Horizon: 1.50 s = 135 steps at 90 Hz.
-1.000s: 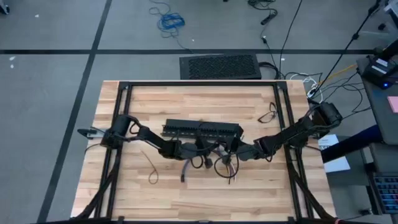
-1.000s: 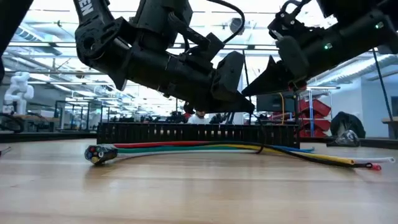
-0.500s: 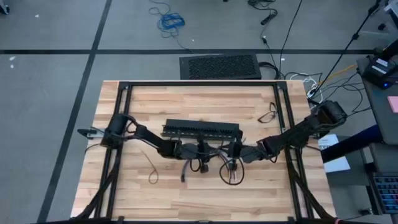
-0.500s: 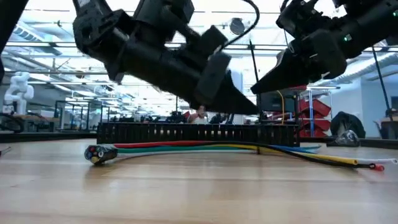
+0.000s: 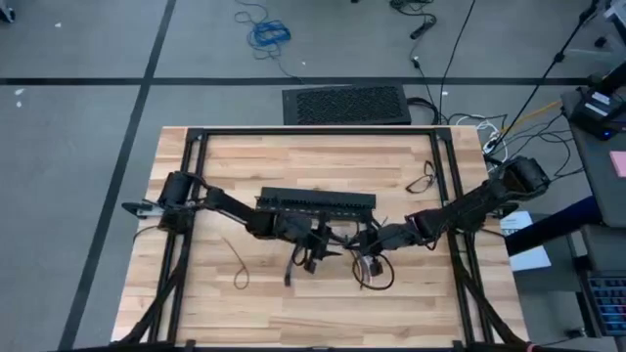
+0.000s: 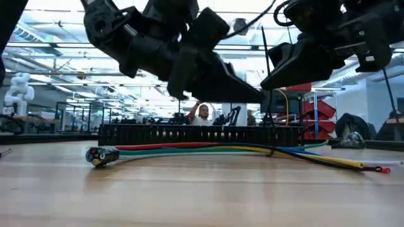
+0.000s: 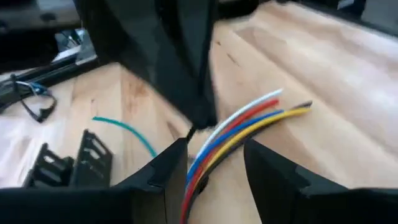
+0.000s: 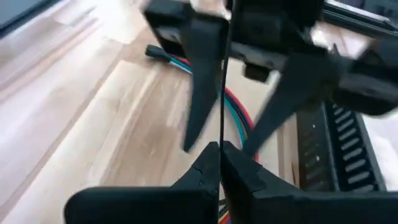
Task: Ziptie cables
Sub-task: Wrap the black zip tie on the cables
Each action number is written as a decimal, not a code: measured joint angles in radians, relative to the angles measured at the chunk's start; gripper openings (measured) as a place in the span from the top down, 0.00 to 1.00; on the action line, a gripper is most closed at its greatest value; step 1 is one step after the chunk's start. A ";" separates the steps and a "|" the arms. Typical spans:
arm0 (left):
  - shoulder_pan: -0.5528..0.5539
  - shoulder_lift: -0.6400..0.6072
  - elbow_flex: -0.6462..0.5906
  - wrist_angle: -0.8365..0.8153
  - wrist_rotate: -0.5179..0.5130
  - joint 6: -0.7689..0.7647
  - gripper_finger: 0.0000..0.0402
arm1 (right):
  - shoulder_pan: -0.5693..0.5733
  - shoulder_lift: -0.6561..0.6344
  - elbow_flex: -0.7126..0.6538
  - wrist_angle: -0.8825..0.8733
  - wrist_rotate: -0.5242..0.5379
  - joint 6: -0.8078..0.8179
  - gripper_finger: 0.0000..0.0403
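High view: we see both grippers meeting just in front of the black bar (image 5: pixel 315 202).
Right gripper (image 8: pixel 221 155) pinches a ziptie (image 8: pixel 222 74); left gripper (image 7: pixel 214 165) spread over the cables (image 7: pixel 249 124) lying beside the bar.

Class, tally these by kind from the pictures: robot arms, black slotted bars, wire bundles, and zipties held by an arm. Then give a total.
Robot arms: 2 (left arm, right arm)
Black slotted bar: 1
Wire bundle: 1
Held ziptie: 1
Total: 5
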 joint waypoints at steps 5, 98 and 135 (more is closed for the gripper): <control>0.015 -0.001 0.000 0.002 0.022 0.022 0.61 | -0.008 -0.005 0.000 -0.010 -0.033 -0.012 1.00; 0.093 0.109 0.147 -0.069 0.288 0.161 0.62 | -0.130 -0.009 0.000 -0.006 -0.336 -0.045 1.00; 0.114 0.109 0.155 -0.107 0.317 0.184 0.77 | -0.139 -0.009 0.000 -0.016 -0.358 -0.050 1.00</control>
